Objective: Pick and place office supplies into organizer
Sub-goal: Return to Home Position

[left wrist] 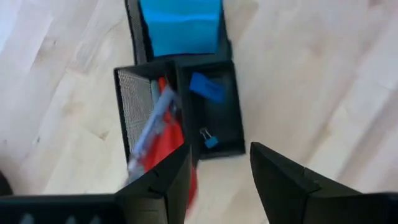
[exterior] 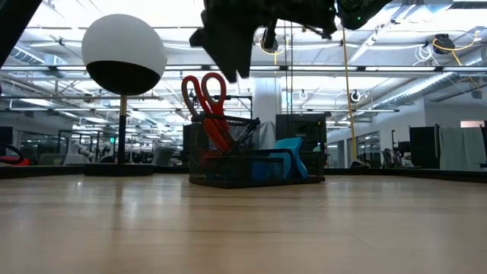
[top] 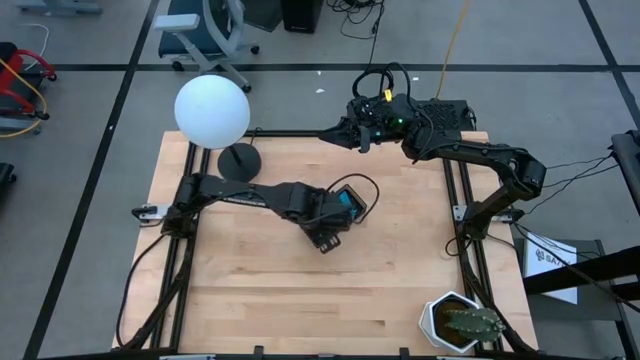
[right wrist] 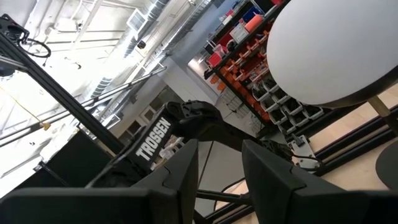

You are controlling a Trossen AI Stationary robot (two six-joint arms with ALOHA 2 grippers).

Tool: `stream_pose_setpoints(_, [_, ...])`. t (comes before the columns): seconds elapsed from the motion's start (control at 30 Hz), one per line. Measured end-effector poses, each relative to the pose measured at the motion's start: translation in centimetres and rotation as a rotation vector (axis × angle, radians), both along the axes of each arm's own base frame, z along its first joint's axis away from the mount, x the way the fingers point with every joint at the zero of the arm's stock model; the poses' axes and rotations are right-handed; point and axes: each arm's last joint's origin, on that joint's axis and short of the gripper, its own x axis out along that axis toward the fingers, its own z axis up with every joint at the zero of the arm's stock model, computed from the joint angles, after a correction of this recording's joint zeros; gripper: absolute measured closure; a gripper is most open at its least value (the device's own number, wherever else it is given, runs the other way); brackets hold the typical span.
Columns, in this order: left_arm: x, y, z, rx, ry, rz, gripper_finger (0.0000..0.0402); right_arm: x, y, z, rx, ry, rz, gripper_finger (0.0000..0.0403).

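Note:
The black mesh organizer (top: 352, 188) (exterior: 228, 169) (left wrist: 130, 99) stands mid-table. Red-handled scissors (exterior: 205, 95) (left wrist: 169, 146) stand in its mesh compartment, handles up. The blue notepad (left wrist: 180, 25) (exterior: 289, 156) fills another compartment. A small blue eraser (left wrist: 206, 87) and a small blue clip (left wrist: 209, 138) lie in the third. My left gripper (top: 325, 240) (left wrist: 221, 180) hangs open in the air above the organizer's near end, holding nothing. My right gripper (top: 358, 140) (right wrist: 219, 168) waits open, raised at the table's far edge. Pens or similar long items are visible beside the scissors.
A lamp with a white globe (top: 212, 110) and a round black base (top: 240, 160) stands at the far left of the table. A potted cactus (top: 460, 322) sits at the near right corner. Bare wood (top: 280, 300) stretches across the near half.

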Motion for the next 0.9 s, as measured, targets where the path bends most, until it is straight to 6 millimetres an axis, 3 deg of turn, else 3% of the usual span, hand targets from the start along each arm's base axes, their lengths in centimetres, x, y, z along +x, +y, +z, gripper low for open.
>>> stream_pose_setpoints(0.17, [-1.5, -1.6, 2.8, 0.004, -0.091, -0.068, 0.0231, 0.0, 0.0, 0.0, 0.0, 0.001, 0.0, 0.0287])
stream_pose_setpoints(0.47, [-6.1, -3.0, 9.8, 0.031, -0.333, -0.098, 0.0231, 0.0, 0.0, -0.1, 0.005, 0.01, 0.0, 0.0287])
stream_pose_setpoints(0.73, [-9.6, -2.1, 14.3, 0.081, -0.51, -0.118, 0.0231, 0.1, 0.2, -0.1, 0.061, 0.019, 0.02, 0.0287])
stream_pose_setpoints(0.9, [-11.3, -1.5, 16.0, 0.133, -0.568, -0.077, 0.0231, 0.7, 2.4, 0.5, -0.046, -0.054, 0.117, 0.0287])
